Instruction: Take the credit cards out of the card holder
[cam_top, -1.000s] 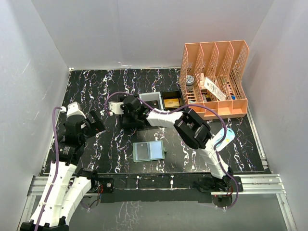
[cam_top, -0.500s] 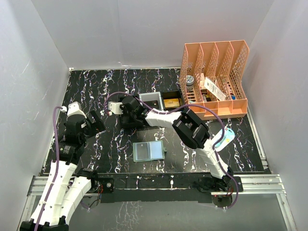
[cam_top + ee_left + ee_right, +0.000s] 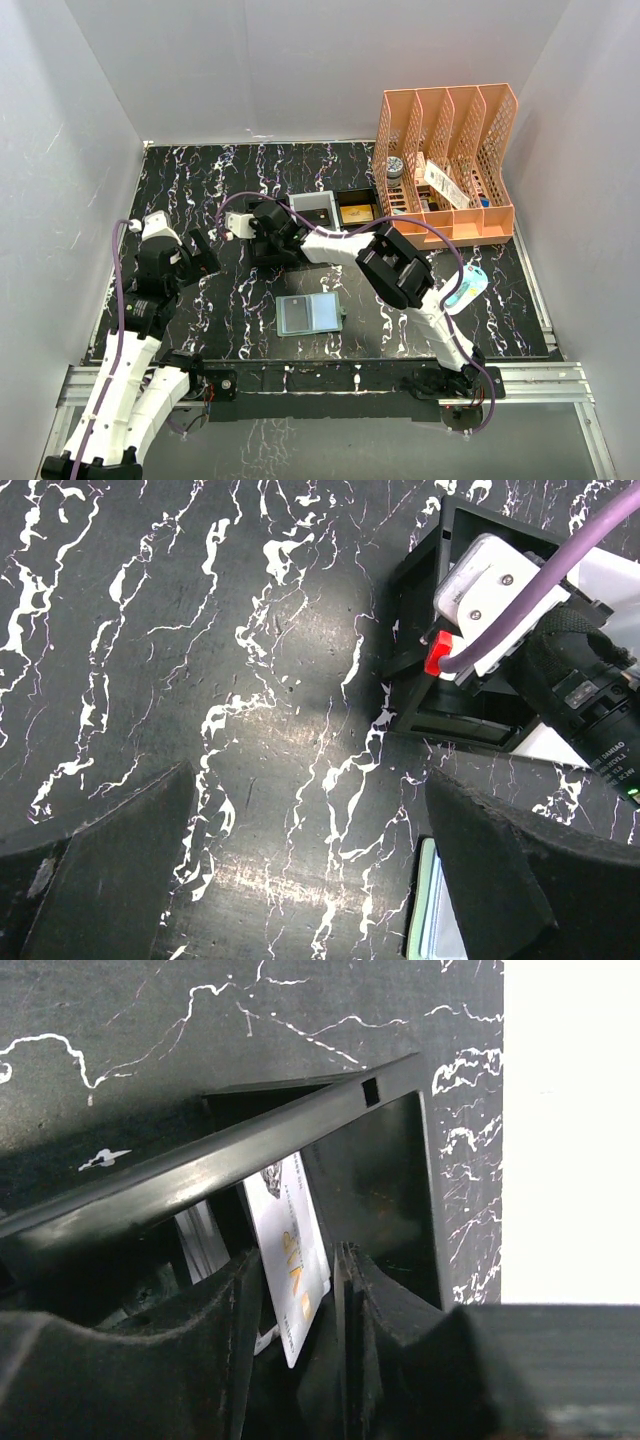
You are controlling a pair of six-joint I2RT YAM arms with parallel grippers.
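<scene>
One credit card [image 3: 290,1260] leans in the black tray [image 3: 300,1130], seemingly loose between parted jaws of the right gripper [image 3: 297,1280]; left gripper [image 3: 310,820] gapes empty; next, lift clear and fetch another from the card holder [image 3: 309,313].

A robot lab cell: white walls [image 3: 250,70] around a black marbled table [image 3: 200,170]; arms [image 3: 120,385] bolted to an aluminium rail [image 3: 540,376]

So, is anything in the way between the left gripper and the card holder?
Nothing visible. The left gripper hovers open over the table, and the card holder lies open to its right with only tabletop between. The right arm reaches beyond it to the black tray, not across that path.
</scene>
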